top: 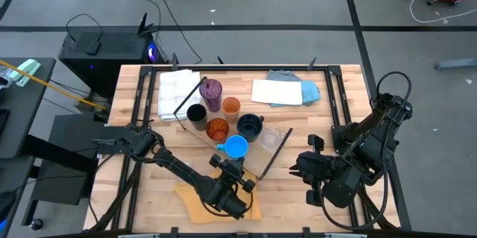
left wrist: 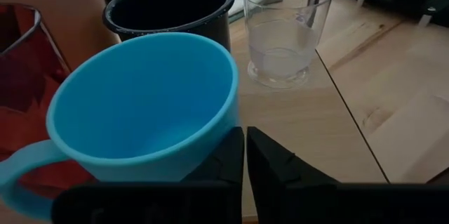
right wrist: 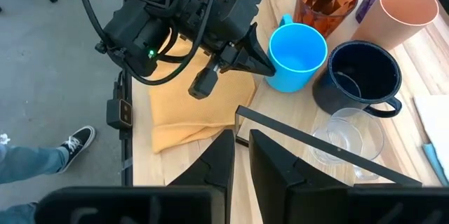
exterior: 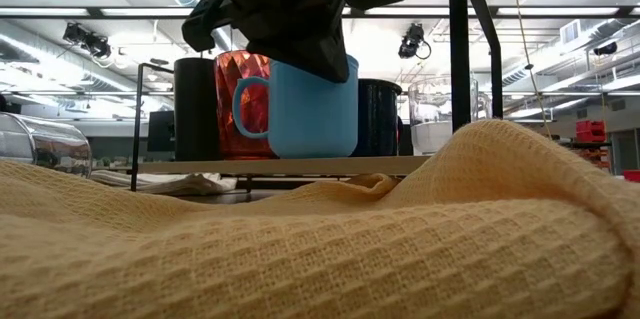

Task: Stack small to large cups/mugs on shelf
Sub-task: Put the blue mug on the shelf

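Note:
The light-wood shelf (top: 261, 154) with black end rods (right wrist: 316, 140) lies slantwise mid-table. On it stand a purple tumbler (top: 212, 89), a light orange cup (top: 231, 106), a black cup (top: 196, 113), an amber ribbed cup (top: 217, 127), a navy mug (top: 250, 125), a clear glass (top: 270, 137) and a bright blue mug (top: 236, 147). My left gripper (left wrist: 245, 155) is shut, right at the blue mug's (left wrist: 140, 104) near side. My right gripper (right wrist: 242, 155) is shut and empty, right of the shelf. My left gripper's shut fingers (left wrist: 228, 157) lie against the blue mug's outer wall (left wrist: 210, 147), on its near side, opposite the navy mug (left wrist: 168, 6). They slant down from the table's near edge. The mug stands upright on the shelf, its handle (left wrist: 21, 178) pointing left.
A yellow waffle cloth (top: 216, 202) lies under my left arm at the near edge and fills the low view's foreground (exterior: 400, 249). Folded white cloths (top: 177, 92) and a white and light blue cloth (top: 283, 90) lie at the far side. A person's shoe (right wrist: 74, 143) shows beside the table.

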`<state>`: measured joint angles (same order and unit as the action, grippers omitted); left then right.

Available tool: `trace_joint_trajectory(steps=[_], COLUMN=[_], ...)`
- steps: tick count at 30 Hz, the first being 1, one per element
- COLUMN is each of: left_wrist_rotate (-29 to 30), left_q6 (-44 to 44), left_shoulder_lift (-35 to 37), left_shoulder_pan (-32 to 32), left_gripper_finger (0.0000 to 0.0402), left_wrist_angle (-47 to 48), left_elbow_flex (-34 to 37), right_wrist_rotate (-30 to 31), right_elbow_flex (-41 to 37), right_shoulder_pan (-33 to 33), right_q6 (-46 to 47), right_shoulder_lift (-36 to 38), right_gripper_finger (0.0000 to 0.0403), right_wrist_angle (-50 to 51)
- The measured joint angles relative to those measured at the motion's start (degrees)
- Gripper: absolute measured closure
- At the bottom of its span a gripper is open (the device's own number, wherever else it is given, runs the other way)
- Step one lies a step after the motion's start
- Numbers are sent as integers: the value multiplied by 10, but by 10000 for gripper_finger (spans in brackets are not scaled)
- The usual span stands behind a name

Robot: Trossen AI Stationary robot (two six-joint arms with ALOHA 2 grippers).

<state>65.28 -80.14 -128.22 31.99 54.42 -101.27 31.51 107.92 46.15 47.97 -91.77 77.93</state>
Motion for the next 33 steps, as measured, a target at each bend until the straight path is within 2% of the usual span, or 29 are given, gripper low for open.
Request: trace_joint_trajectory(steps=[10, 18, 27, 33], left_wrist_rotate=[0, 0, 0, 0], left_q6=[0, 0, 0, -5], left_shoulder_lift=[0, 0, 0, 0], left_shoulder_pan=[-3, -4, -5, -5], left_gripper_finger=[392, 379, 392, 378], left_wrist_angle=[13, 14, 27, 28], left_elbow_flex=[0, 0, 0, 0], right_wrist_rotate=[0, 0, 0, 0], right_elbow_flex=[0, 0, 0, 0], right_shoulder_pan=[0, 2, 2, 2], right_q6=[0, 1, 4, 5], right_shoulder_lift=[0, 0, 0, 0], right_gripper_finger=[352, 352, 352, 352], right_wrist_angle=[0, 0, 0, 0])
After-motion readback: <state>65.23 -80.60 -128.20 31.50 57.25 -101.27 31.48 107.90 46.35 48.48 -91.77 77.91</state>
